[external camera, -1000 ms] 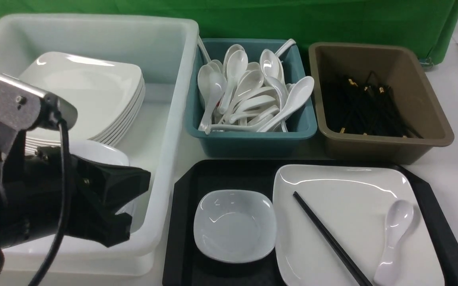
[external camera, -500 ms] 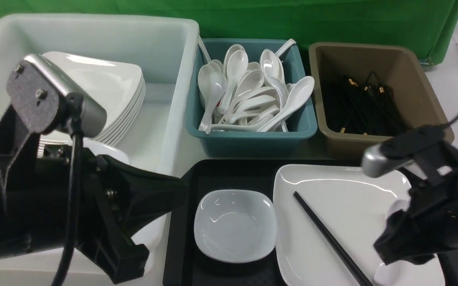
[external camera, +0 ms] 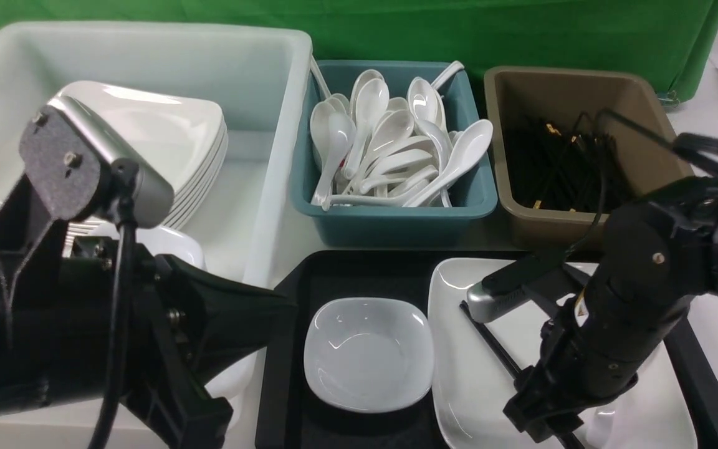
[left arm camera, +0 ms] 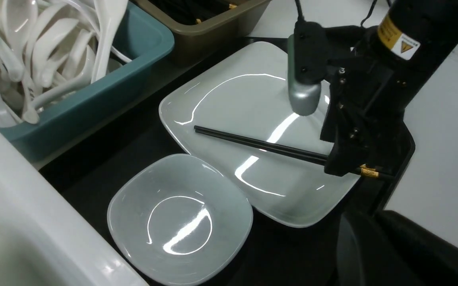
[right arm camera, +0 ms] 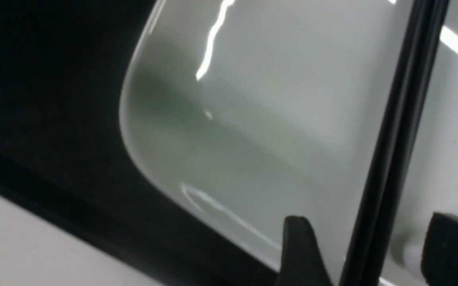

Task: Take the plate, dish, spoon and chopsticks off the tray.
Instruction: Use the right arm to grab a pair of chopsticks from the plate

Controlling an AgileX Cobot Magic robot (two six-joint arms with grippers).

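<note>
While all four items are still sitting on the tray (external camera: 365, 274), the clearing is standing at its very start: nothing is showing as removed yet.

1. The plate (external camera: 471, 386) is lying flat on the right half of the tray and is carrying both the chopsticks and the spoon. It is probably going last, onto the stack in the white tub (external camera: 272, 156).
2. The dish (external camera: 368, 354) is sitting upright and empty on the left half of the tray, just beside the plate. The left gripper (external camera: 259, 305) is hovering near the tray's left edge with its fingers pressed together, holding nothing.
3. The chopsticks (left arm camera: 261, 145) are lying side by side, diagonally across the plate. The right gripper (right arm camera: 376, 254) is hanging over their near end with its fingers apart, one on each side of the sticks, so no grip is being applied. This appears to be the step in hand; the brown bin (external camera: 558, 93) of black sticks is looking like the destination.
4. The spoon (external camera: 605, 429) is mostly hiding behind the right arm; only its handle end is showing, on the plate's near right part. The teal bin (external camera: 396, 224) of spoons is waiting for it.
</note>
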